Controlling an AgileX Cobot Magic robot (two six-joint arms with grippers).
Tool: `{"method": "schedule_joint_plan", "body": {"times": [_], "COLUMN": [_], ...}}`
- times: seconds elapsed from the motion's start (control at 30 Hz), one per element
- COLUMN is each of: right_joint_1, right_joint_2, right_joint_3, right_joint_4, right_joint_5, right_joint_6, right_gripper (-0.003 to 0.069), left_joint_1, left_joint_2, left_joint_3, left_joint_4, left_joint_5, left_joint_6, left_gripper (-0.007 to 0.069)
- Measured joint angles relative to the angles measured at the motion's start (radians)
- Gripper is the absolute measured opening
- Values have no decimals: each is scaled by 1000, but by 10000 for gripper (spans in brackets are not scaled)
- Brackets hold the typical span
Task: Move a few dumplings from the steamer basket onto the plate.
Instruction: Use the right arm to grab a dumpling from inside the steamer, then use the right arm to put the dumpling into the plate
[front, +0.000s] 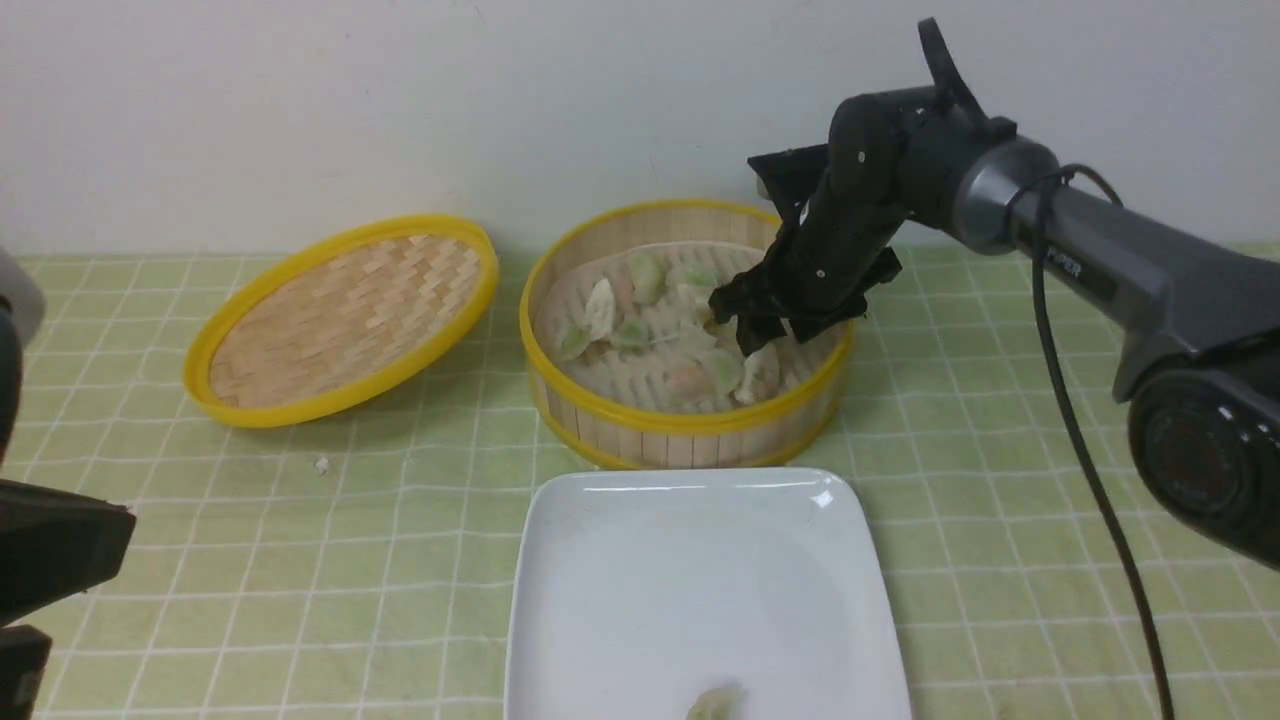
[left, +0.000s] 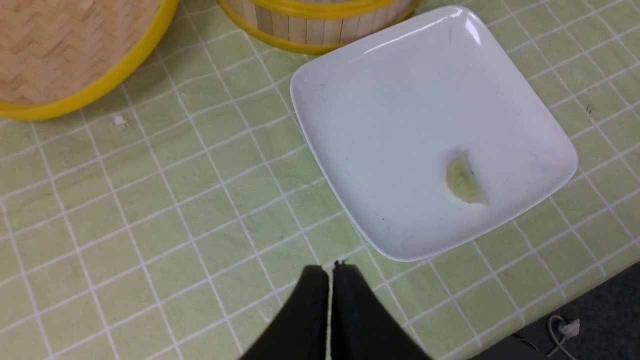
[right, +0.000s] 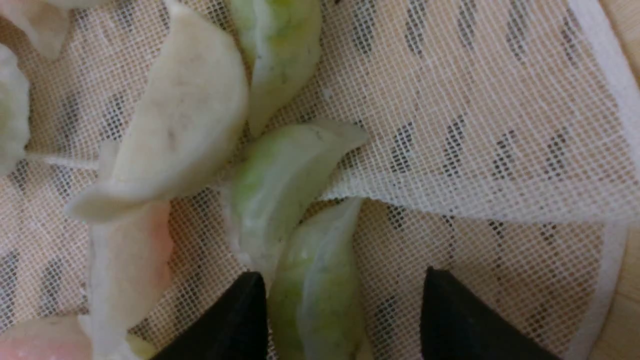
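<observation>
Right wrist view: green dumpling (right: 315, 285) sits within the spread right end effector (right: 342, 300).

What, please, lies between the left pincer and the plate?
Only bare green checked cloth separates the left pincer from the plate, as the left wrist view shows.

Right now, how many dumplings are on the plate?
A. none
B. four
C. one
C: just one green dumpling lies on the plate.
</observation>
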Motion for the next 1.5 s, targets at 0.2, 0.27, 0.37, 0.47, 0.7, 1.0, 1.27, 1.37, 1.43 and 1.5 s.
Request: {"method": "schedule_joint_plan", "body": {"times": [0.2, 0.27, 0.37, 0.47, 0.7, 1.0, 1.27, 1.37, 1.43, 1.5], "right_joint_1": [1, 1, 1, 1, 21, 196, 215, 215, 215, 199], "right_joint_2": [0, -6, -38, -110, -391, -565, -487, -484, -484, -481], "right_joint_3": [-53, -88, -169, -197, 21, 600, 680, 672, 651, 577], "right_joint_4": [-12, -21, -24, -9, 103, 83, 112, 105, 94, 78], "right_joint_5": [63, 99, 143, 150, 151, 141, 63, 54, 54, 66], "right_joint_6": [-12, -12, -13, -11, -10, 16, 16, 16, 16, 23], "right_gripper": [174, 178, 178, 178, 178, 178, 286, 405, 447, 522], "left_joint_1": [0, 0, 0, 0, 0, 0, 0, 0, 0, 0], "left_joint_2": [0, 0, 0, 0, 0, 0, 1, 1, 1, 1], "left_joint_3": [1, 1, 1, 1, 1, 14, 23, 26, 28, 32], "left_joint_4": [0, 0, 0, 0, 1, 10, 19, 20, 20, 20], "left_joint_5": [1, 1, 1, 1, 1, -22, -36, -36, -36, -36], "left_joint_6": [-1, -1, -1, -1, -1, -1, -1, -1, -1, -1], "left_gripper": [-6, -6, -6, -6, -6, -6, -6, -6, -6, -6]}}
